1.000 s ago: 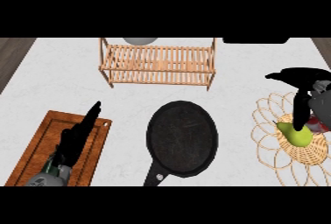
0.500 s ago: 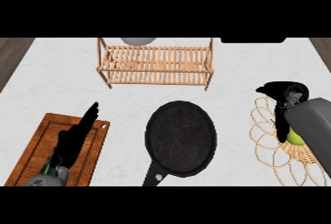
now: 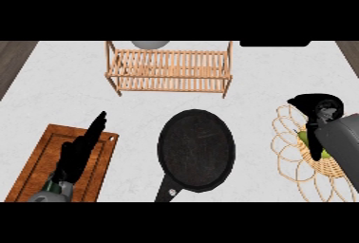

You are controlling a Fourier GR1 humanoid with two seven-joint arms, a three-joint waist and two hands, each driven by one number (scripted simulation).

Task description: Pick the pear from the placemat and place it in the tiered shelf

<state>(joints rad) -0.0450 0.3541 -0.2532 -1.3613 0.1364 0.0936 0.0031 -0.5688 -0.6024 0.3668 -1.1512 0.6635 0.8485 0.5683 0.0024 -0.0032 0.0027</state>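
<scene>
A sliver of the green pear (image 3: pixel 307 140) shows on the woven placemat (image 3: pixel 289 159) at the right; my right forearm covers most of it. My right hand (image 3: pixel 319 107) hangs over the placemat's far edge, just beyond the pear, and what it touches is hidden. The wooden tiered shelf (image 3: pixel 168 71) stands at the back centre, slats bare. At the lower left, my left hand (image 3: pixel 82 148) rests open over the cutting board, fingers straight and pointing away.
A black frying pan (image 3: pixel 196 153) lies in the middle, handle toward me, between the wooden cutting board (image 3: pixel 38 163) and the placemat. A grey round object (image 3: pixel 150 44) sits behind the shelf. A dark item (image 3: pixel 273 43) lies at the back right.
My right arm has come further in over the placemat, and its forearm now covers more of the pear. The pear and the left hand stay where they were.
</scene>
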